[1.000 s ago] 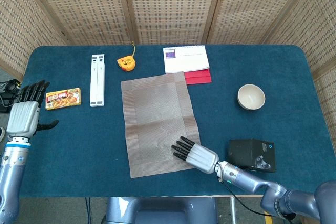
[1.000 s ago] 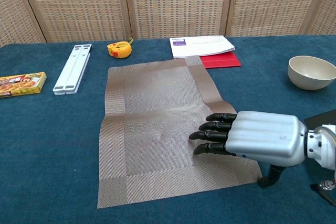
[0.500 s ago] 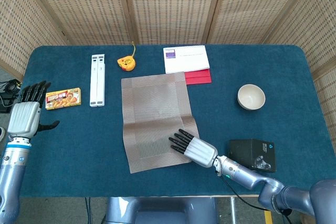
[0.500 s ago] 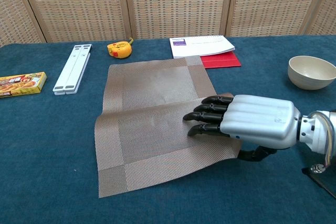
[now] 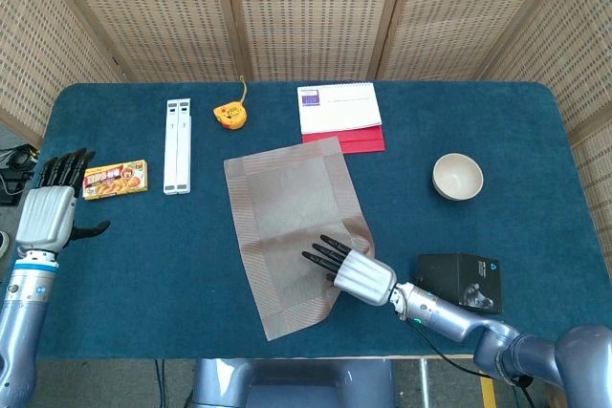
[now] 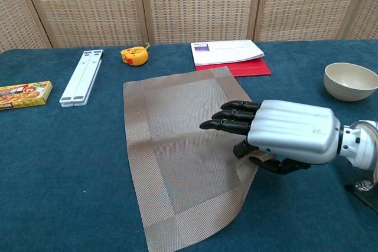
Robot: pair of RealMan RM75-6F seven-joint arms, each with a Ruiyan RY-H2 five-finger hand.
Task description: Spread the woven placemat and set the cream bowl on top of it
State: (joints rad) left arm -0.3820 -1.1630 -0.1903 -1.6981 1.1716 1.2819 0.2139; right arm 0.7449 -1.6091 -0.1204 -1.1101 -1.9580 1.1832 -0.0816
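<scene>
The woven placemat (image 5: 287, 226) lies skewed on the blue table, its near corner turned toward the front edge. In the chest view the placemat (image 6: 177, 146) has its right edge curled up. My right hand (image 5: 349, 268) is at that edge; seen from the chest, the right hand (image 6: 277, 131) stretches its fingers over the mat with the thumb hooked under the lifted edge, pinching it. The cream bowl (image 5: 457, 176) stands upright and empty at the right, apart from the mat, also visible as the bowl (image 6: 350, 81). My left hand (image 5: 48, 207) hovers at the table's left edge, fingers apart, holding nothing.
A black box (image 5: 459, 281) sits just behind my right forearm. Behind the mat lie a white notebook (image 5: 338, 107) on a red folder (image 5: 361, 140), a yellow tape measure (image 5: 229, 115) and a white folding stand (image 5: 177, 145). A yellow food box (image 5: 115, 180) lies near my left hand.
My right hand has shifted left and back, dragging the placemat so it turned counterclockwise and its right edge curled up over the thumb. The left hand has stayed still.
</scene>
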